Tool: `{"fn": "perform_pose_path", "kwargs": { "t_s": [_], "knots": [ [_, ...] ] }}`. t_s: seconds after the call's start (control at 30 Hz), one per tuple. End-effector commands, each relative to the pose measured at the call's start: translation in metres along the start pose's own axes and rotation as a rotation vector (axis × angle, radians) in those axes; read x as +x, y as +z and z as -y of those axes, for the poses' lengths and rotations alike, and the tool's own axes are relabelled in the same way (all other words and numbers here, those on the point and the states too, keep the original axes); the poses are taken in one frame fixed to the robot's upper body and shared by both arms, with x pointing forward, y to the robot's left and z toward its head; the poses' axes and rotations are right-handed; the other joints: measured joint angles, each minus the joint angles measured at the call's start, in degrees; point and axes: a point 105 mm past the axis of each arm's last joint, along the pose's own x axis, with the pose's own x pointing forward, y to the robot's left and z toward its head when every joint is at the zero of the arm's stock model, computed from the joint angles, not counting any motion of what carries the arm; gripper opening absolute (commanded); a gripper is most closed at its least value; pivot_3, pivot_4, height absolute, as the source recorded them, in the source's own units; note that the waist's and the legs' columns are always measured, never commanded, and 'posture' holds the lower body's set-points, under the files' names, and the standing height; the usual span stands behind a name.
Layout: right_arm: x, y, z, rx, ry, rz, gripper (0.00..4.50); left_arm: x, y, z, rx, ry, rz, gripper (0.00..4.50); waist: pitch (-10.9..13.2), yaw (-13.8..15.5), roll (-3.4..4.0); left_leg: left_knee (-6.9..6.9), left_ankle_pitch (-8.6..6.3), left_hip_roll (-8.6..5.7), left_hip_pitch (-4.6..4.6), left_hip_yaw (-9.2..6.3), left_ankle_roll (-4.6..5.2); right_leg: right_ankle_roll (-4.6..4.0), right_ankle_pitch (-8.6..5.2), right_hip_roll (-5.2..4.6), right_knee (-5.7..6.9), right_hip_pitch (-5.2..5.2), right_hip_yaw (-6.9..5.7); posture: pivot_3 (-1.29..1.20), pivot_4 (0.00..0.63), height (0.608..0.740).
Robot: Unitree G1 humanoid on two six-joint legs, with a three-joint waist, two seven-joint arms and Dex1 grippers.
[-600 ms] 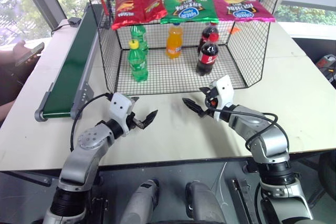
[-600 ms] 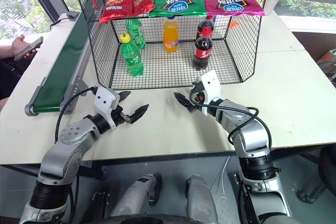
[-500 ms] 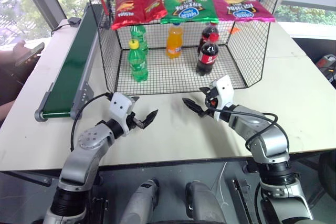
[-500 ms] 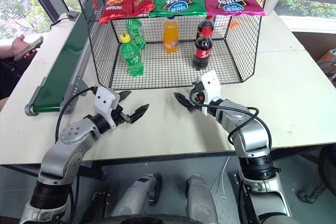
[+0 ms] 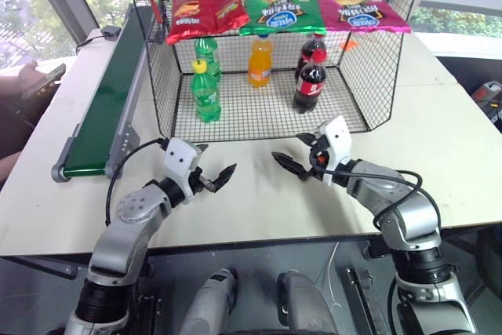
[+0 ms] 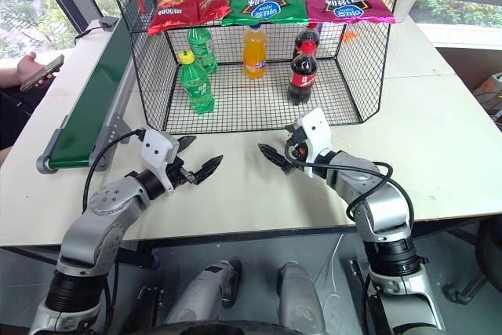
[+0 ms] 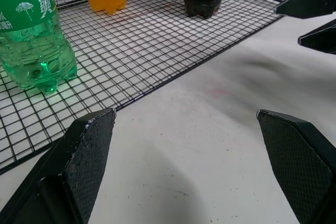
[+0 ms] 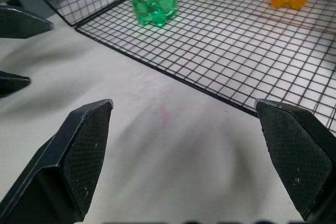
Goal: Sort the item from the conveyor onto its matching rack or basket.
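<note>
Black fingers of the left gripper (image 5: 213, 177) stand wide apart and empty, low over the bare white table (image 5: 259, 194) in front of the cage. Facing it, the right gripper (image 5: 296, 158) is spread just as wide, nothing between its fingers either. Beyond both stands the black wire cage (image 5: 161, 76), its open front toward them. Inside, an orange soda bottle (image 5: 260, 61) stands upright at the back, between two green bottles (image 5: 205, 90) and two dark cola bottles (image 5: 309, 84). Three chip bags (image 5: 283, 7) lie across the cage's top. Along the cage's left side runs the dark-green conveyor (image 5: 106, 103), with no bottle on its belt.
</note>
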Motion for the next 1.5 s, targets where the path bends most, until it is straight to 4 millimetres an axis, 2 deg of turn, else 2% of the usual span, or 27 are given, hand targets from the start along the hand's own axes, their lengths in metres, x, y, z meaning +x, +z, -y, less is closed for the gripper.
{"fn": "perform_pose_path", "kwargs": {
  "t_s": [0.03, 0.5, 0.67, 0.73, 0.8, 0.9, 1.0, 1.07, 1.23, 1.5],
  "knots": [
    [-0.006, 0.017, -0.008, -0.042, 0.038, 0.073, 4.48, 0.001, 0.01, 0.003, 0.021, -0.021, 0.03, 4.5, 0.0, 0.0, 0.0, 0.0, 0.0, 0.0, 0.0, 0.0, 0.0, 0.0, 0.0, 0.0, 0.0, 0.0, 0.0, 0.0, 0.15, 0.739],
    [-0.009, 0.022, -0.027, -0.052, 0.116, 0.113, 4.48, 0.003, 0.011, 0.001, 0.019, -0.019, 0.049, 4.5, 0.0, 0.0, 0.0, 0.0, -0.02, 0.01, -0.01, 0.01, -0.03, -0.07, -0.08, 0.0, -0.01, -0.01, 0.01, 0.0, 0.15, 0.739],
    [-0.01, 0.026, -0.034, -0.053, 0.166, 0.119, 4.48, -0.008, 0.024, -0.02, 0.052, 0.075, 0.078, 4.5, 0.0, 0.0, 0.0, 0.0, -0.02, 0.02, -0.01, 0.0, -0.03, -0.03, -0.05, 0.01, -0.01, -0.03, 0.01, 0.0, 0.15, 0.739],
    [-0.01, 0.031, -0.037, -0.044, 0.192, 0.135, 4.48, -0.019, 0.036, -0.03, 0.039, 0.12, 0.108, 4.5, 0.0, -0.1, -0.01, -0.01, -0.02, 0.03, -0.02, 0.0, -0.04, -0.02, -0.06, 0.02, 0.0, -0.04, 0.01, 0.0, 0.15, 0.739],
    [-0.009, 0.038, -0.043, -0.049, 0.235, 0.148, 4.48, -0.039, 0.048, -0.043, 0.028, 0.174, 0.123, 4.5, 0.0, -0.1, -0.01, -0.01, -0.03, 0.06, -0.04, 0.0, -0.04, -0.02, -0.07, 0.04, 0.0, -0.06, 0.01, 0.0, 0.15, 0.739],
    [-0.008, 0.048, -0.05, -0.068, 0.296, 0.169, 4.48, -0.065, 0.058, -0.063, -0.001, 0.257, 0.125, 4.5, 0.0, -0.2, -0.02, -0.04, -0.02, 0.13, -0.06, 0.07, -0.03, -0.02, -0.05, 0.12, -0.01, -0.16, 0.09, 0.0, 0.15, 0.739],
    [-0.007, 0.055, -0.057, -0.093, 0.343, 0.179, 4.48, -0.082, 0.063, -0.08, -0.038, 0.332, 0.13, 4.5, 0.0, 0.1, -0.02, -0.05, -0.03, 0.2, -0.05, 0.06, -0.04, -0.04, -0.07, 0.2, 0.0, -0.17, 0.08, 0.0, 0.15, 0.739],
    [-0.006, 0.059, -0.063, -0.115, 0.381, 0.188, 4.48, -0.096, 0.063, -0.094, -0.075, 0.416, 0.14, 4.5, 0.0, 0.2, -0.03, -0.04, -0.03, 0.21, -0.06, 0.06, -0.06, -0.11, -0.1, 0.2, -0.02, -0.15, 0.08, 0.0, 0.15, 0.739],
    [-0.002, 0.064, -0.07, -0.17, 0.443, 0.198, 4.48, -0.124, 0.053, -0.112, -0.126, 0.55, 0.124, 4.5, 0.0, 0.0, -0.05, -0.03, -0.09, 0.21, -0.04, 0.15, -0.13, -0.13, -0.09, 0.19, -0.07, -0.15, 0.13, 0.0, 0.15, 0.739],
    [0.003, 0.056, -0.068, -0.214, 0.443, 0.177, 4.48, -0.144, 0.037, -0.119, -0.136, 0.611, 0.057, 4.5, 0.0, 0.1, -0.08, -0.03, -0.11, 0.25, -0.05, 0.19, -0.18, -0.36, 0.03, 0.19, -0.07, -0.16, 0.16, 0.0, 0.15, 0.739]
  ]
}}
